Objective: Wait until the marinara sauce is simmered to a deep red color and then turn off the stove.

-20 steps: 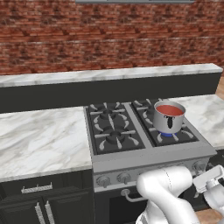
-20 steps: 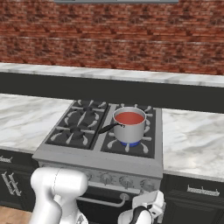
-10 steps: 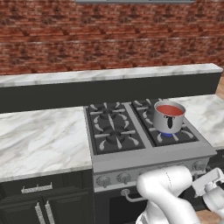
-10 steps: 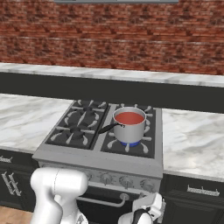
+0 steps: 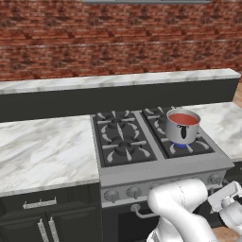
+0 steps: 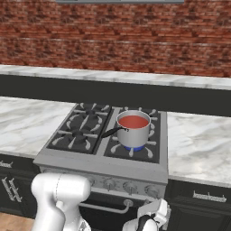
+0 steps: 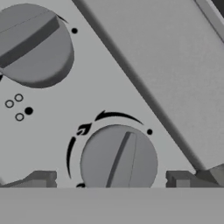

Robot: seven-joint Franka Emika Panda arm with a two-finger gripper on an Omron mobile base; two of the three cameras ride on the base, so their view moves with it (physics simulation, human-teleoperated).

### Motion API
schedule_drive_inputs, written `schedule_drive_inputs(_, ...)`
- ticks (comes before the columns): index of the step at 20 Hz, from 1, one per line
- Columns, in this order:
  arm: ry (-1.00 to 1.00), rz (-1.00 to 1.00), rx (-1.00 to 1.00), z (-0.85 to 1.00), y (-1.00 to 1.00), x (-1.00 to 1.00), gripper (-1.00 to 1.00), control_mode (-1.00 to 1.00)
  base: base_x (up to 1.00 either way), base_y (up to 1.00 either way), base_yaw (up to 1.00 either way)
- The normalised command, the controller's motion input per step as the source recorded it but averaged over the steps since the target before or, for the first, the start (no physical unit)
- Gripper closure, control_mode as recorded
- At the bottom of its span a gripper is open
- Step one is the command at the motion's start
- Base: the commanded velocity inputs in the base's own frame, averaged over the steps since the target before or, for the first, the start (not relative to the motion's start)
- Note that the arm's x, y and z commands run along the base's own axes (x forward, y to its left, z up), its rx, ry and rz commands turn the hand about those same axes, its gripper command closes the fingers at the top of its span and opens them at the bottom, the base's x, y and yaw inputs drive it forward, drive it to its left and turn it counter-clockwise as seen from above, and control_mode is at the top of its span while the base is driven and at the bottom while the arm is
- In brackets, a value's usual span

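A: Looking down the hand, a round silver knob (image 7: 119, 158) sits square between the gripper (image 7: 112, 180) tips. Fingers (image 7: 41, 178) stand wide apart, one each side of the knob, not touching it.

B: Where's the pan?

A: Saucepan (image 5: 182, 127) on the near right burner of the stove (image 5: 156, 156), blue flame under it. Marinara sauce (image 6: 133, 121) fills it rim to rim, bright red; I would not call it deep red yet.

B: How will the knob handle?

A: Rigid, smooth metal, probably slick on the round edge. It has a raised bar (image 7: 121, 157) across its face, tilted off upright in the hand view. Best hold is likely pinching across that bar, so the turn doesn't slip. Light effort, I'd guess; nothing fragile.

B: Any writing?

A: No brand, no words. Only a black arc with a small flame mark (image 7: 83, 129) and dots around the knob, and a burner-position dot cluster (image 7: 19, 107) beside the second knob (image 7: 33, 43).
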Motion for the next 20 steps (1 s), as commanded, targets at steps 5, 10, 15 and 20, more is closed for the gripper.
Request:
schedule_drive_inputs(5, -0.02, 0.00, 0.02, 0.09, -0.11, 0.00, -1.00, -1.00, 0.00, 0.00, 0.00)
schedule_drive_inputs(10, 0.00, 0.00, 0.00, 0.05, 0.00, 0.00, -1.00, -1.00, 0.00, 0.00, 0.00)
schedule_drive_inputs(15, -0.03, 0.00, 0.00, 0.14, 0.00, 0.00, -1.00, -1.00, 0.00, 0.00, 0.00)
schedule_drive_inputs(20, 0.00, 0.00, 0.00, 0.00, 0.00, 0.01, -1.00, -1.00, 0.00, 0.00, 0.00)
